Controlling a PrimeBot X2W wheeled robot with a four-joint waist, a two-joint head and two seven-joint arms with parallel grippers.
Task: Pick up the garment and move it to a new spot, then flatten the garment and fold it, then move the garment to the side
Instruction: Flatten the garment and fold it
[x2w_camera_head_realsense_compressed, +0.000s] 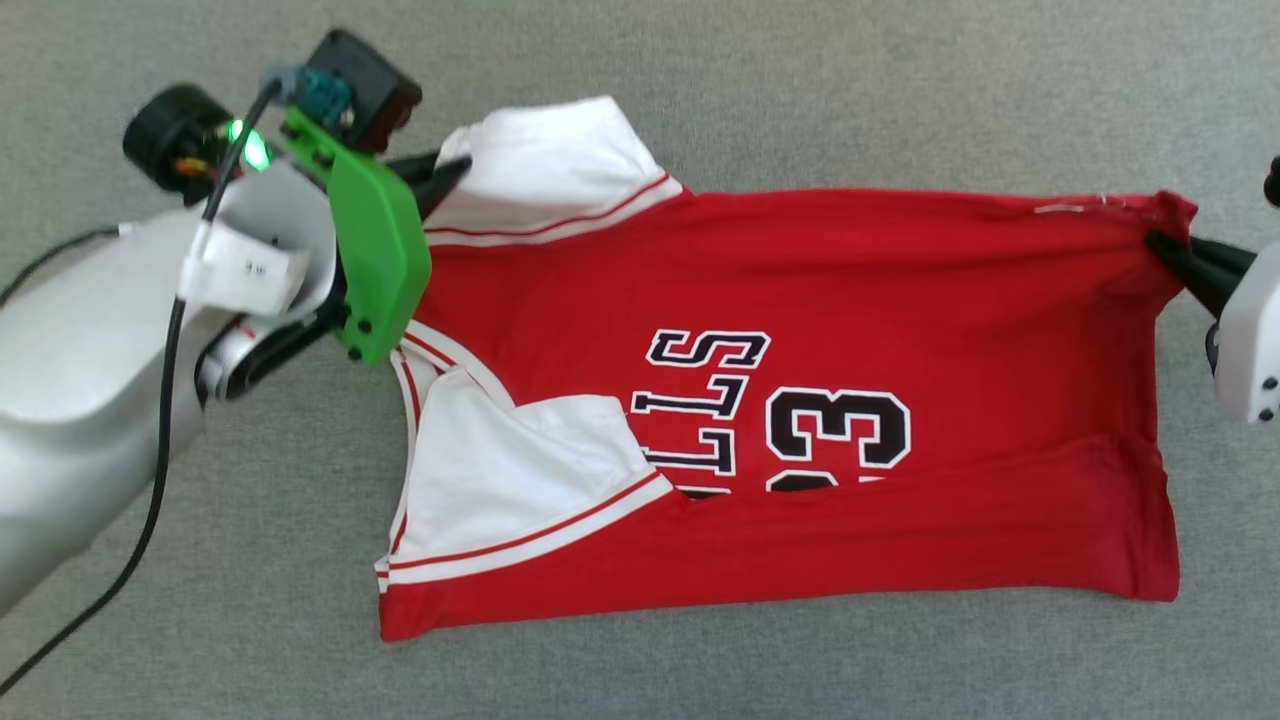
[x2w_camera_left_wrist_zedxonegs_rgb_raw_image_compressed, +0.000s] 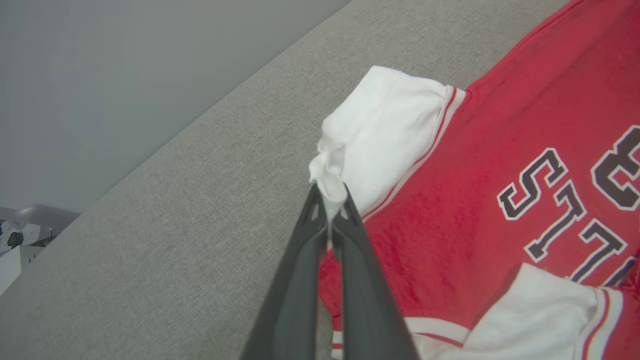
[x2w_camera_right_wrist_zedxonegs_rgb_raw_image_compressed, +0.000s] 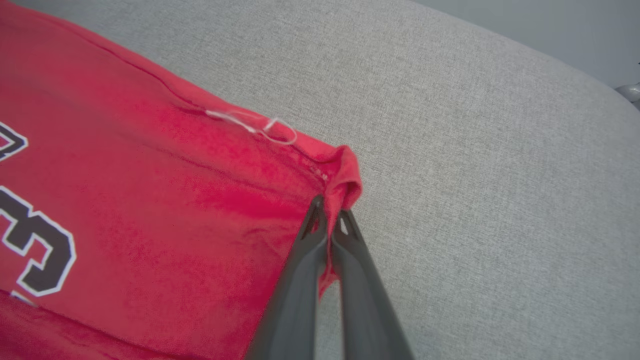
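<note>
Left gripper (x2w_camera_left_wrist_zedxonegs_rgb_raw_image_compressed: 329, 197) clenched on a bunched bit of the white sleeve (x2w_camera_left_wrist_zedxonegs_rgb_raw_image_compressed: 385, 130), cloth pinched right at the fingertips. Right gripper (x2w_camera_right_wrist_zedxonegs_rgb_raw_image_compressed: 328, 207) clamped on the red hem corner (x2w_camera_right_wrist_zedxonegs_rgb_raw_image_compressed: 345, 175), a loose white thread (x2w_camera_right_wrist_zedxonegs_rgb_raw_image_compressed: 250, 125) lying along the edge just beside it. Head view: my left fingers (x2w_camera_head_realsense_compressed: 440, 180) point in from the left past a green bracket (x2w_camera_head_realsense_compressed: 380, 250), pale forearm (x2w_camera_head_realsense_compressed: 90, 380) angling up from the lower left. My right fingers (x2w_camera_head_realsense_compressed: 1185, 255) come in from the right edge, white wrist housing (x2w_camera_head_realsense_compressed: 1250, 340) behind them. The garment (x2w_camera_head_realsense_compressed: 850, 300) lies stretched between both grips on the grey fabric surface (x2w_camera_head_realsense_compressed: 700, 80), collar end toward my left, hem toward my right, lettering and number up, near edge folded over, second sleeve (x2w_camera_head_realsense_compressed: 500, 480) lying flat on the near side.
</note>
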